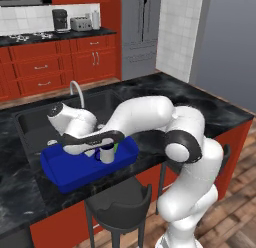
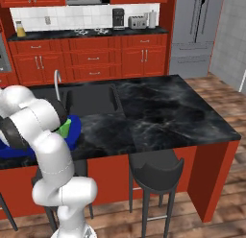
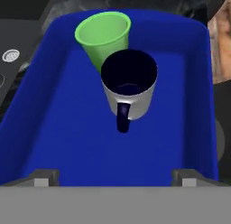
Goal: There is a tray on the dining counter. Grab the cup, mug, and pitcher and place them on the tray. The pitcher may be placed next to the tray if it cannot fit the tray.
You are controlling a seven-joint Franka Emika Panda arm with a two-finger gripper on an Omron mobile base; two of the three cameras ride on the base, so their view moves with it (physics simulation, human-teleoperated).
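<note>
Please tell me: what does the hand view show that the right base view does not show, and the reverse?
Only the hand view shows the mug standing upright in the tray, its dark handle toward the camera, with the cup just behind it. It also shows the two fingers set wide apart, with nothing between them.

Only the right base view shows the stool, the refrigerator and the long bare stretch of the dining counter.

Both show the blue tray and some green of the cup; the right base view has only slivers beside the arm.

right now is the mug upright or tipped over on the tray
Upright. In the hand view the mug stands on the tray floor, dark mouth facing up, handle at its side, beside the cup.
</note>
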